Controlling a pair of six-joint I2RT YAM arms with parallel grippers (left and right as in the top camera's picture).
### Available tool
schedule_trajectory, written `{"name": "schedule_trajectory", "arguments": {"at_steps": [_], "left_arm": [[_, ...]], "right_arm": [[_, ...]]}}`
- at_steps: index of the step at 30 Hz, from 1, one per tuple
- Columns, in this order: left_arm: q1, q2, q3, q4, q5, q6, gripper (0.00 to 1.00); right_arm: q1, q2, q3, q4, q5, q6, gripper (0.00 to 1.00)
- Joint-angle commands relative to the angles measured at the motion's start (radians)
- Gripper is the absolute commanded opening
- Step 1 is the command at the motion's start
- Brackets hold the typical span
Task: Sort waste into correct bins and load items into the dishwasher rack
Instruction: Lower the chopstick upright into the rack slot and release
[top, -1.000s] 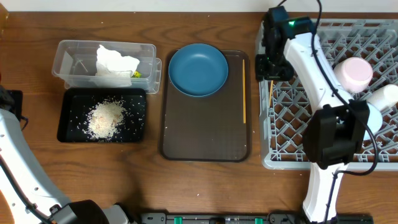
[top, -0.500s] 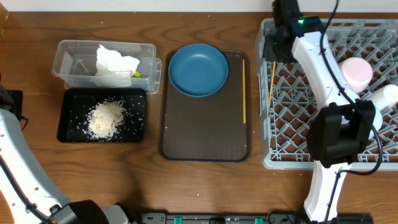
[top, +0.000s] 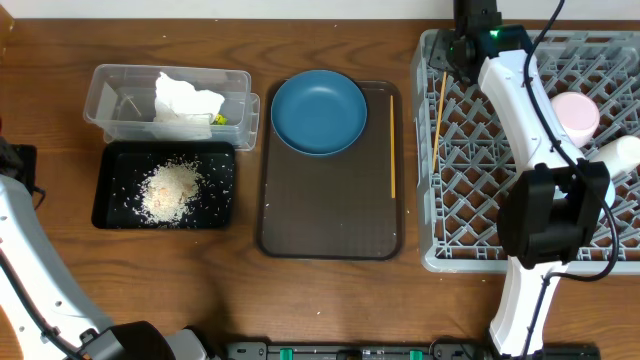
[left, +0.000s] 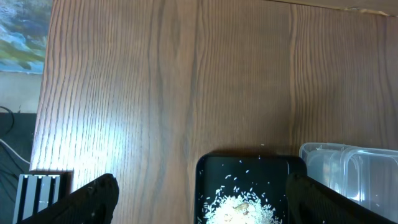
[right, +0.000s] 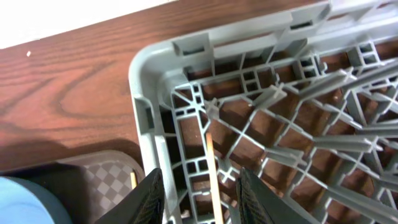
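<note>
Step in hand, by my read: R arm is setting one chopstick (right: 212, 168) into the dishwasher rack (top: 428, 200) at its far left corner. In the wrist view the right gripper (right: 200, 180) straddles the stick, fingers apart w/ a gap on both sides, so it isn't clamped. The stick lies on the lattice along the rack's left wall. To do this well: lift straight up, no sideways drift, so neither finger nudges the stick or snags a rib. The second chopstick (top: 392, 145) lies flat on the brown tray (top: 330, 215) near its right rim. It's thin, so approach w/ fingers across its width, about mid-length, and come low enough to pinch it w/o scraping the tray. The blue plate (top: 318, 112) sits on the tray's far end. Pose: R arm stretches from the near table edge over the rack, wrist pointing down. L arm is off to the left, left gripper (left: 202, 180) wide apart w/ nothing in it, to the left of the black tray (left: 249, 163) of rice.
</note>
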Motion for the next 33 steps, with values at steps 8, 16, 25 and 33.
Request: {"name": "schedule_trajectory", "arguments": {"at_steps": [8, 16, 25, 33], "left_arm": [[0.004, 0.008, 0.005, -0.003, -0.009, -0.009, 0.89], [0.004, 0.008, 0.005, -0.003, -0.009, -0.009, 0.89], [0.004, 0.008, 0.005, -0.003, -0.009, -0.009, 0.89], [0.004, 0.008, 0.005, -0.003, -0.009, -0.009, 0.89]], "right_arm": [[-0.025, 0.098, -0.003, 0.058, -0.014, -0.01, 0.38], [-0.025, 0.17, -0.003, 0.101, -0.014, -0.035, 0.37], [-0.025, 0.178, -0.002, 0.121, -0.01, -0.04, 0.25], [-0.027, 0.166, -0.002, 0.121, 0.007, -0.068, 0.11]]}}
